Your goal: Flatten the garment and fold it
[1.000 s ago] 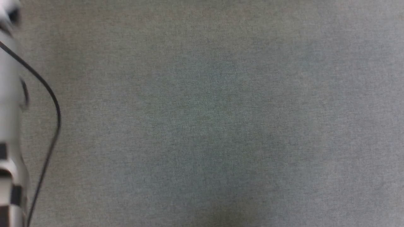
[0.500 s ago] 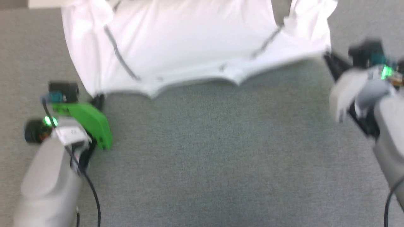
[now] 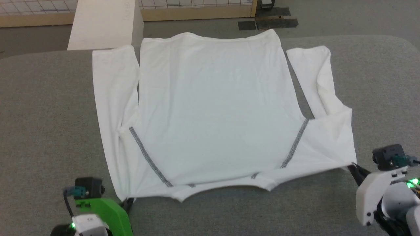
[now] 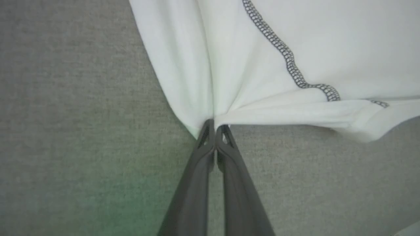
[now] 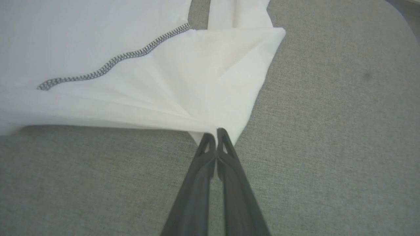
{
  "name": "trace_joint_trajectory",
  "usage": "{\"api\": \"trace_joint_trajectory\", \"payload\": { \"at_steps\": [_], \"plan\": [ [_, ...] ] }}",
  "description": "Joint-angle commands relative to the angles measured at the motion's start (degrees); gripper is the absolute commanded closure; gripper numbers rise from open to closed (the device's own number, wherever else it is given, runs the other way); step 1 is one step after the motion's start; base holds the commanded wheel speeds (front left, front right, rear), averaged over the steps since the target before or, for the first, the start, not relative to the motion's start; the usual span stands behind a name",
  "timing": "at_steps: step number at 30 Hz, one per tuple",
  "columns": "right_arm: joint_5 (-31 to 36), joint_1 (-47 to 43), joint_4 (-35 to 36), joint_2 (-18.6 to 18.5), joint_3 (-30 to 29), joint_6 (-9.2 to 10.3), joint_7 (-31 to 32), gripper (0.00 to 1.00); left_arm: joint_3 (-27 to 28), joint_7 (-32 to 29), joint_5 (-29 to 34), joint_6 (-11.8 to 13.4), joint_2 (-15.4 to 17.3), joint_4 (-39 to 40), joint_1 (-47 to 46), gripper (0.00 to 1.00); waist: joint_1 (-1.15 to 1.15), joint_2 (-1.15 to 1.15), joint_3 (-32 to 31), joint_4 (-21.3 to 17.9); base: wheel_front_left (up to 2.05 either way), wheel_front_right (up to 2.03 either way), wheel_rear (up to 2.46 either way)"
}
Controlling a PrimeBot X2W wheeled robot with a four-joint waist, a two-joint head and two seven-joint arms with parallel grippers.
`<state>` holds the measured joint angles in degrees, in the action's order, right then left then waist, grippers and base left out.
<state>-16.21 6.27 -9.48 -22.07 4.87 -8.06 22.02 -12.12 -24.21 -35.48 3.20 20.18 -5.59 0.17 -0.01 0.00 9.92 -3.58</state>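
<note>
The garment [image 3: 213, 108], a white long-sleeved shirt with grey zigzag shoulder seams, lies spread on the grey table, its collar edge toward me and its sleeves folded back along both sides. My left gripper [image 3: 126, 202] is shut on the near left shoulder corner of the garment [image 4: 236, 65], fabric pinched at its fingertips [image 4: 215, 126]. On the other side my right gripper [image 3: 352, 167] is shut on the near right shoulder corner of the garment [image 5: 197, 82], cloth bunched at its fingertips [image 5: 216, 134]. The collar edge is stretched between the two grips.
The grey cloth-covered table [image 3: 49, 114] reaches past the shirt on every side but the far one. A rigid white box [image 3: 103, 24] stands beyond the far left edge. Behind it runs a wooden-framed tiled wall [image 3: 197, 11], with dark floor mats [image 3: 269, 21] nearby.
The head camera has swung up from bare table to the whole shirt. Both grippers stay shut on the shoulder corners, and the shirt now lies spread flat.
</note>
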Motion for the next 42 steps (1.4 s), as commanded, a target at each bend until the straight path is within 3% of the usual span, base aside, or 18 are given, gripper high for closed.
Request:
{"api": "trace_joint_trajectory", "payload": {
  "at_steps": [1,11,18,19,20,21,22,23,29,34,42],
  "plan": [
    [0.96,-2.93,1.93,0.70,-2.73,0.57,1.92,1.00,0.35,-1.81,-1.09,1.68,0.83,0.13,4.73,1.00,0.01,0.00,-1.64,0.55,0.00,0.00,0.00],
    [3.18,-17.39,11.87,10.35,-12.02,0.57,13.82,1.00,0.43,-4.77,-1.91,5.54,1.49,5.97,14.64,1.00,0.01,0.00,-2.95,1.29,0.00,0.00,0.00],
    [4.30,-18.87,10.76,13.13,-11.46,0.57,12.20,1.00,-0.90,-2.71,-0.72,5.72,0.23,5.23,14.41,0.99,0.01,0.00,-3.07,1.18,0.00,0.00,0.00],
    [4.35,-18.69,9.98,13.23,-11.24,0.57,11.32,1.00,-1.23,-2.23,-0.72,5.62,-0.36,5.05,14.12,0.51,0.01,0.00,-3.10,1.18,0.00,0.00,0.00],
    [4.35,-18.55,9.39,13.29,-11.03,0.57,10.64,1.00,-1.51,-1.85,-0.73,5.46,-0.79,4.97,13.88,0.11,0.01,0.00,-3.19,1.20,0.00,0.00,0.00],
    [4.15,-18.46,8.88,13.28,-10.60,0.57,9.72,0.57,-1.80,-1.32,-0.89,5.15,-1.36,4.94,13.64,0.00,0.01,0.00,-3.35,1.22,0.00,0.00,0.00],
    [3.93,-18.48,8.62,13.20,-10.26,0.57,9.00,0.06,-1.86,-0.91,-1.16,5.04,-1.87,4.94,13.56,0.00,0.01,0.00,-3.57,1.23,0.00,0.00,0.00],
    [3.69,-18.61,8.28,13.15,-10.19,0.57,8.36,0.00,-1.89,-0.38,-1.43,4.88,-2.34,5.09,13.56,0.00,0.01,0.00,-3.81,1.20,0.00,0.00,0.00],
    [3.25,-20.16,11.17,12.98,-12.28,0.57,4.98,0.00,-0.04,4.49,-3.90,3.47,-4.60,9.47,13.74,0.00,0.01,0.00,-5.13,1.26,0.00,0.00,0.00],
    [2.97,-20.82,17.17,13.51,-13.29,0.57,2.32,0.00,1.83,8.98,-3.15,2.58,-4.32,14.47,12.11,0.00,0.01,0.00,-5.36,0.76,0.00,0.00,0.00],
    [4.22,-17.27,20.51,14.02,-13.91,0.57,-5.72,0.00,6.84,17.39,2.08,2.73,-1.08,14.52,3.48,0.00,0.01,0.00,-2.78,-1.10,0.00,0.00,0.00]
  ]
}}
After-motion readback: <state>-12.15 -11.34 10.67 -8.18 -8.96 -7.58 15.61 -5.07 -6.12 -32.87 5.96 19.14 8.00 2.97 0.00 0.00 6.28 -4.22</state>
